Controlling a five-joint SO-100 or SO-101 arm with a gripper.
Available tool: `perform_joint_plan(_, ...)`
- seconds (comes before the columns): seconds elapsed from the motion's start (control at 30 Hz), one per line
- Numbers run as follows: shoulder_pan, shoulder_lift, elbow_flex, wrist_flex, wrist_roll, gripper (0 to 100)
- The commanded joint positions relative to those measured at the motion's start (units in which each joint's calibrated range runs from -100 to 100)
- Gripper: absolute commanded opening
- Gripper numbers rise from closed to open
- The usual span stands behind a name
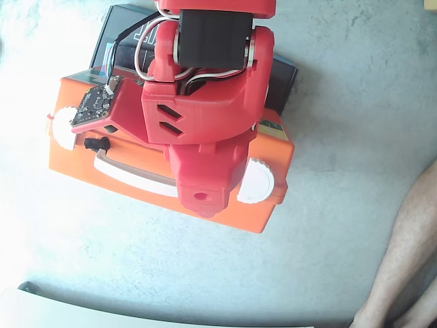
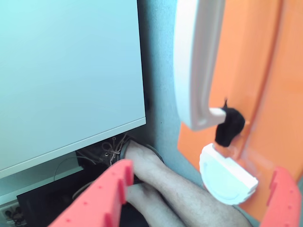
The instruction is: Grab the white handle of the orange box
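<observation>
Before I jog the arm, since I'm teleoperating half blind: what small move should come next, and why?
Probably ease the open gripper down toward the white handle. In the wrist view both red fingers sit low in frame with nothing between them, and the handle on the orange box lies ahead, untouched, so it needs closing in before any squeeze.
</observation>
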Motion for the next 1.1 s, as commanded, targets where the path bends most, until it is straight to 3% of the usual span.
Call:
perform_joint_plan(0.0,-2.4,1.8,0.9,0.7,1.2,35)
perform_joint_plan(0.47,-0.2,12.9,-14.0,11.5,4.1,36)
perform_joint_plan(1.07,-3.8,15.5,-19.0,14.6,4.1,35)
